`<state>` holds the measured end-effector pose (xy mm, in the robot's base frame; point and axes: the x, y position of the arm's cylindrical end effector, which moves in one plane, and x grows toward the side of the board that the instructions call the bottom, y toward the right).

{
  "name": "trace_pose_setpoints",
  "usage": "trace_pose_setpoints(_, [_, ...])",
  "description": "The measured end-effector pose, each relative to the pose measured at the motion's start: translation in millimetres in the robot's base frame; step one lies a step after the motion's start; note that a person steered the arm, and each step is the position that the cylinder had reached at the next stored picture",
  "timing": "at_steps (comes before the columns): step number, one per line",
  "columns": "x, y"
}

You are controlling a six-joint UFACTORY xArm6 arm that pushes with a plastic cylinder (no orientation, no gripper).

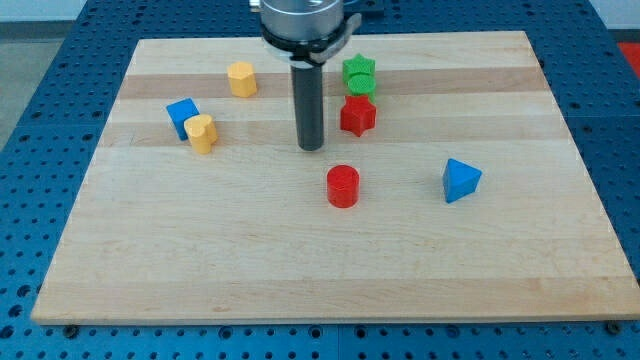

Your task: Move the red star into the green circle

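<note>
The red star (357, 116) lies on the wooden board (320, 270), just right of centre towards the view's top. The green circle (363, 87) sits directly above it, touching or nearly touching it, with a green star (357, 68) right behind the circle. My tip (312, 147) rests on the board to the left of the red star and slightly below it, a small gap apart. The dark rod rises straight up from the tip to the arm's mount at the view's top.
A red cylinder (342, 186) stands below and right of my tip. A blue triangular block (460, 180) lies at the right. A blue cube (182, 116) and a yellow heart (202, 132) touch at the left. A yellow hexagon (241, 78) lies at top left.
</note>
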<state>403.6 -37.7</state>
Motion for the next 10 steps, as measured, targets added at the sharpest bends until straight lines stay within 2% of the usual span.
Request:
trace_pose_setpoints(3, [-37.2,-6.6])
trace_pose_setpoints(10, [-35.5,19.4])
